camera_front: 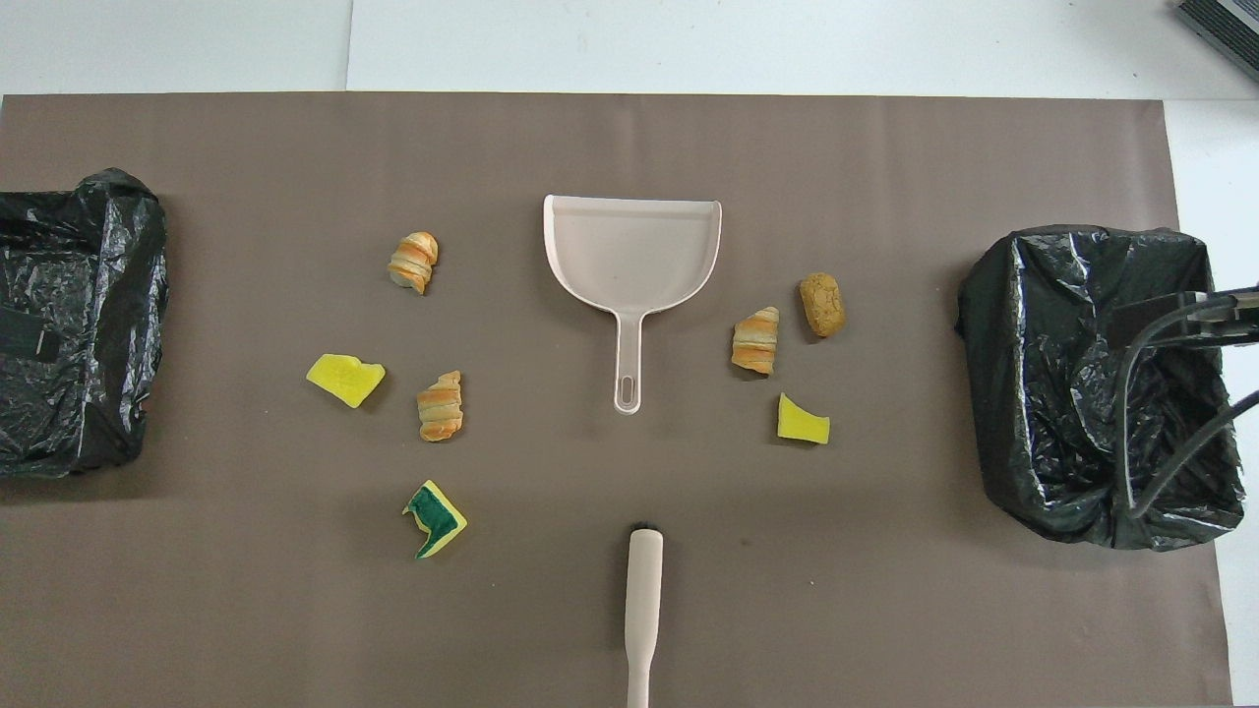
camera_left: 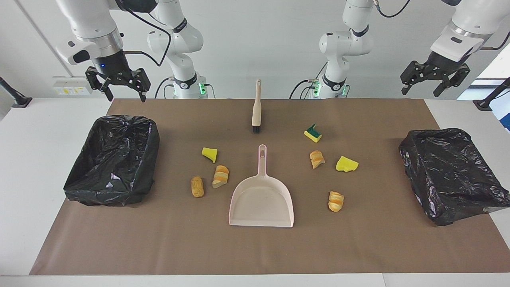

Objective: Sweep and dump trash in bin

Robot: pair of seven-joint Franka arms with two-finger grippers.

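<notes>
Facing view: two arms hang raised at the robots' edge of the surface [camera_left: 24, 159]. The right pincer [camera_left: 124, 92] is over the brown mat [camera_left: 255, 247] near the bin at the right arm's end [camera_left: 113, 159], fingers apart and empty. The left pincer [camera_left: 428, 88] is up near the bin at the left arm's end [camera_left: 450, 175], fingers also apart and empty. Both bins, two in all, are lined with black bags. One beige dustpan [camera_left: 261, 199] lies mid-mat, its handle pointing toward the robots; one brush [camera_left: 256, 107] lies nearer to the robots, in line with it. Seven scraps of trash lie loose on the mat: three toward the right arm's end, a yellow sponge wedge [camera_left: 210, 154], a striped croissant piece [camera_left: 220, 176] and a brown nugget [camera_left: 197, 186]; four toward the left arm's end, a green-backed sponge [camera_left: 312, 133], a croissant piece [camera_left: 317, 159], a yellow wedge [camera_left: 346, 164] and another croissant piece [camera_left: 336, 201].

Overhead view: again seven scraps, counted as three croissant pieces, three sponges and one nugget, none touching the dustpan. The right pincer's fingers show here.
</notes>
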